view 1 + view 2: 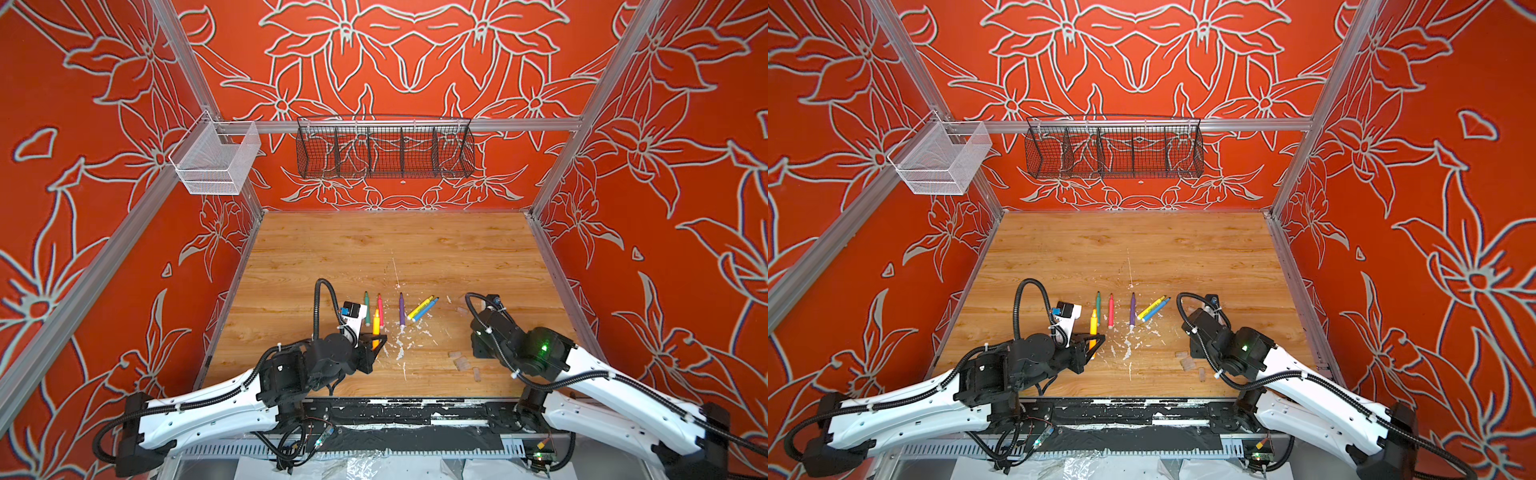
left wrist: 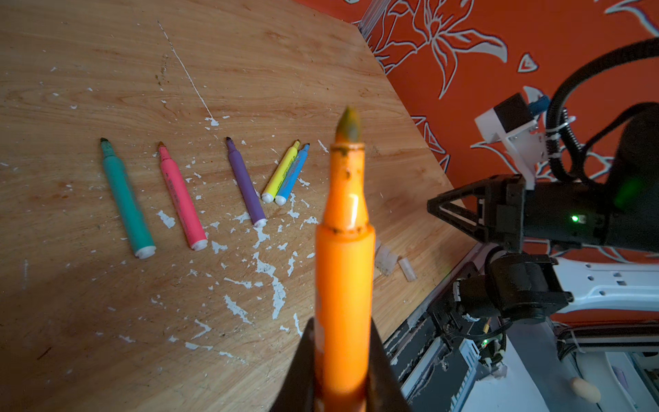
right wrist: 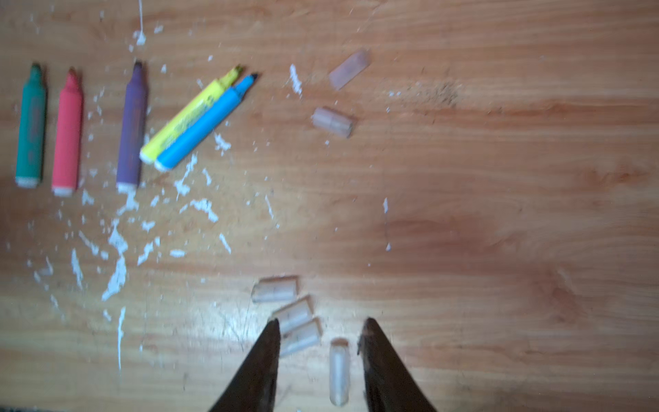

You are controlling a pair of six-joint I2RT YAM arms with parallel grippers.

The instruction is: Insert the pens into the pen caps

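My left gripper (image 2: 341,323) is shut on the orange pen (image 2: 344,267), which points away from it, bare tip up; in a top view the pen (image 1: 376,326) is above the table near the front left. The green (image 2: 126,199), pink (image 2: 182,199), purple (image 2: 246,183), yellow (image 2: 281,173) and blue (image 2: 292,176) pens lie uncapped in a row. My right gripper (image 3: 322,321) is open above the table at front right. One clear pen cap (image 3: 338,371) lies between its fingers. Three more caps (image 3: 299,337) lie beside its left finger, and two others (image 3: 333,121) farther off.
White paint flecks (image 1: 400,345) are scattered on the wooden table (image 1: 332,257) in front of the pens. A black wire basket (image 1: 384,149) hangs on the back rail and a white mesh basket (image 1: 216,160) on the left rail. Aluminium frame rails border the table sides.
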